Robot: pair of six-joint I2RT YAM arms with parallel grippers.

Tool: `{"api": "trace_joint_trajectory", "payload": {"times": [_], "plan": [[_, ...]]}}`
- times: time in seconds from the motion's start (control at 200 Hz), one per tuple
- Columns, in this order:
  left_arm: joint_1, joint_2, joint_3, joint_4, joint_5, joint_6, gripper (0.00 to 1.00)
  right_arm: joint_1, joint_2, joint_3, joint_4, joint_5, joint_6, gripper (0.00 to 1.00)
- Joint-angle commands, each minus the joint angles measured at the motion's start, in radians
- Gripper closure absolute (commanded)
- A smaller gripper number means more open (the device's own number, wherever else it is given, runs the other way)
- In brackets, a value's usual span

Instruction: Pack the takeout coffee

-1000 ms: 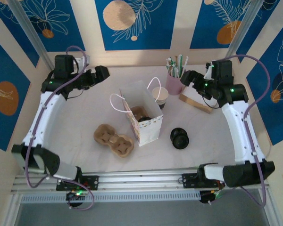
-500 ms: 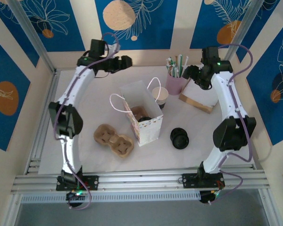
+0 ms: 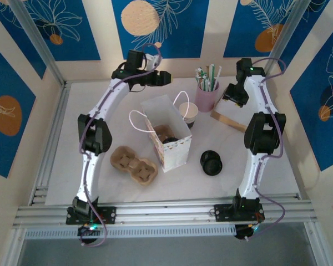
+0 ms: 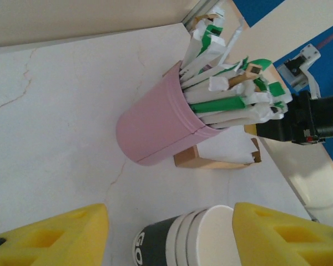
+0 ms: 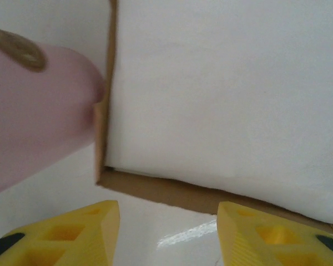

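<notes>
Lidded coffee (image 3: 170,141): apparently already down in the paper bag (image 3: 175,155), frame centre. Left gripper (image 3: 165,78) top centre, right gripper (image 3: 231,97) upper right over napkin box (image 3: 233,123); both spread, empty. Probably extras step. Next: descend straight, pinch one napkin.

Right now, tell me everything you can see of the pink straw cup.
The pink cup is a smooth, matte, plastic-looking tumbler, slightly wider at the mouth. It stands upright on the white table near the back edge. It is packed with paper-wrapped straws, white and green, which fan out of the top. The stack of paper cups stands just to its left. A shallow cardboard box sits close against its right side; whether they touch is unclear.
</notes>
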Motion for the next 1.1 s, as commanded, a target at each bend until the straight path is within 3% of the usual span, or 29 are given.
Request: {"api": "trace_joint_trajectory", "payload": {"times": [0.0, 0.285, 0.525, 0.705, 1.095], "plan": [[-0.031, 0.046, 0.031, 0.038, 0.030, 0.055, 0.42, -0.013, 0.033, 0.054, -0.052, 0.006, -0.022, 0.50], [-0.070, 0.102, 0.039, 0.091, 0.017, 0.090, 0.45, -0.014, 0.172, 0.144, -0.097, -0.033, -0.059, 0.58], [-0.093, 0.126, 0.038, 0.102, 0.000, 0.143, 0.47, -0.012, 0.270, 0.235, -0.138, -0.040, -0.082, 0.58], [-0.106, 0.126, 0.039, 0.111, 0.008, 0.186, 0.47, -0.010, 0.344, 0.308, -0.184, -0.037, -0.104, 0.52], [-0.120, 0.100, 0.037, 0.121, -0.004, 0.249, 0.47, -0.006, 0.397, 0.327, -0.189, -0.016, -0.126, 0.54]]}}
